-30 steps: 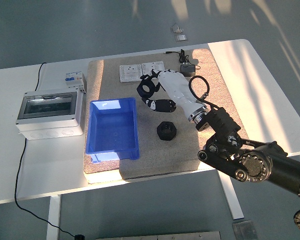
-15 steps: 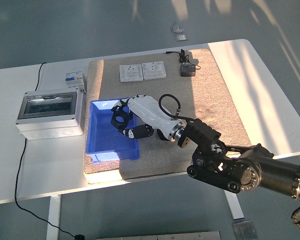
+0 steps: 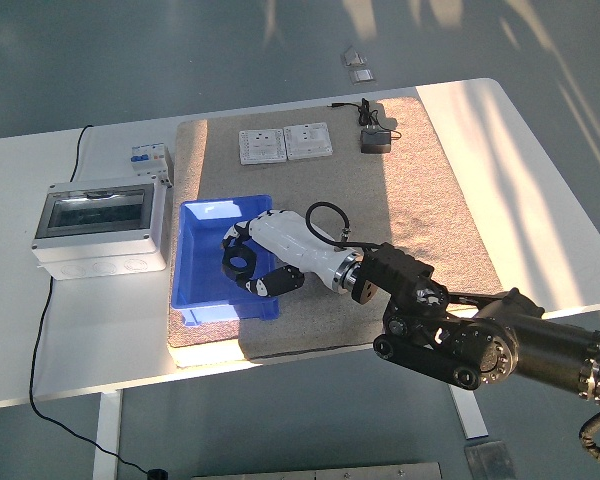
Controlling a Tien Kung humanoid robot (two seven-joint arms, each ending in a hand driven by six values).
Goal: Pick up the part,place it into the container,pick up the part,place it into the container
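The fingers point(image 3: 265, 283) of my right hand point(image 3: 270, 255) are curled around a black ring-shaped part point(image 3: 240, 260), and I read that as a firm hold, with the ring pinched between the dark fingertips and the white palm. The hand sits over the right half of the blue container point(image 3: 205, 262), low above its floor, so the part is inside the bin's outline but not yet resting on the bottom as far as I can judge. My left hand is nowhere in the head view.

I take this to be the placing step: the part is carried and positioned, and only the release is left. Whether this is the first or second part of the task I cannot say for sure; I see no other loose black part on the tan mat point(image 3: 420, 190), though the arm hides a stretch of it.

What I want next is a small drop toward the bin floor, then a clean spread of the fingers so the ring falls flat and does not catch on a fingertip. After that I would lift straight up, clearing the container's right wall before swinging away across the bench point(image 3: 80, 330).
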